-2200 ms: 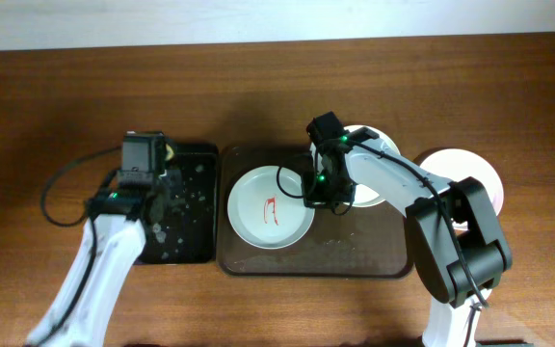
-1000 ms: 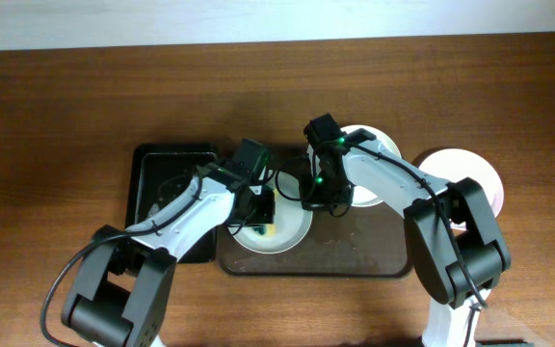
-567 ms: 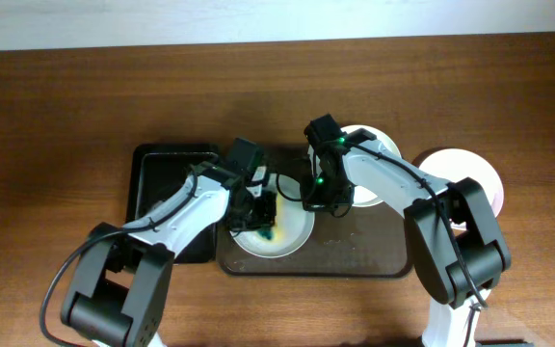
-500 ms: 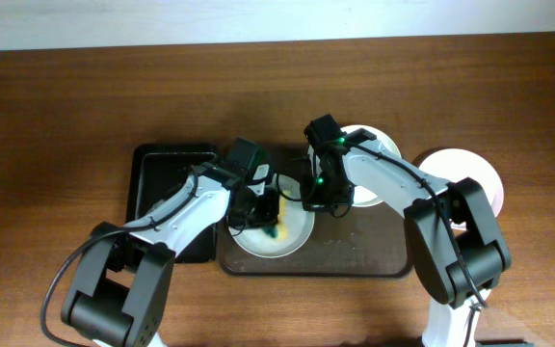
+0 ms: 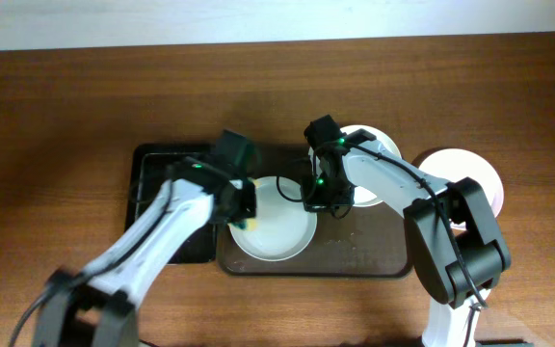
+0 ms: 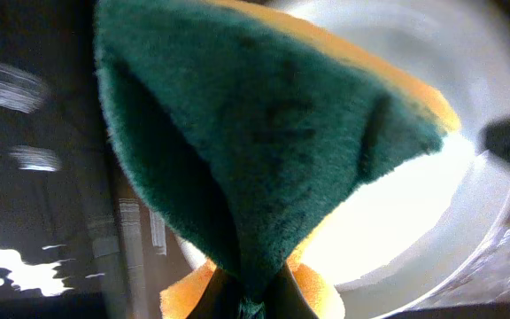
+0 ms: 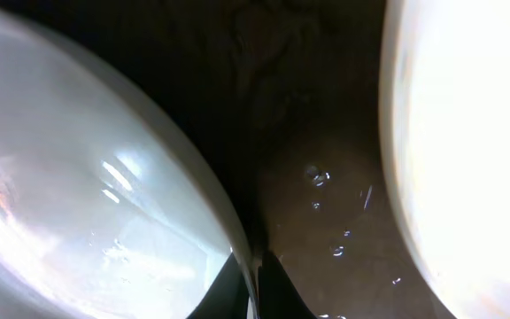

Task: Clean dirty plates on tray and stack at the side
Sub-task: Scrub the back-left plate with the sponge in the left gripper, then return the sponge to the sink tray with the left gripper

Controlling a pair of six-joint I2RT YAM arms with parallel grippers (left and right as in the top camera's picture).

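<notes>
The red smear that marked the plate (image 5: 276, 224) two seconds ago no longer shows; its face reads plain white. The left gripper (image 5: 242, 206), which stood over the middle of that plate half a second ago, is now at the plate's left rim, pinching a green-and-yellow sponge (image 6: 264, 133) folded between its fingers. The right gripper (image 7: 255, 282) has not moved: its fingers are pressed together on the plate's right rim.

That plate lies in the left half of the tray (image 5: 355, 258), which sits mid-bench. A second plate (image 5: 372, 143) lies at the tray's far right corner, partly under the right arm. A third plate (image 5: 472, 172) rests on bare wood toward the right edge of the bench. A black tray (image 5: 162, 159) adjoins the brown one on its left.

The tabletop (image 5: 66, 96) is brown wood grain; water beads dot the tray floor in the right wrist view. Beyond the far edge runs a pale strip (image 5: 258, 19).
</notes>
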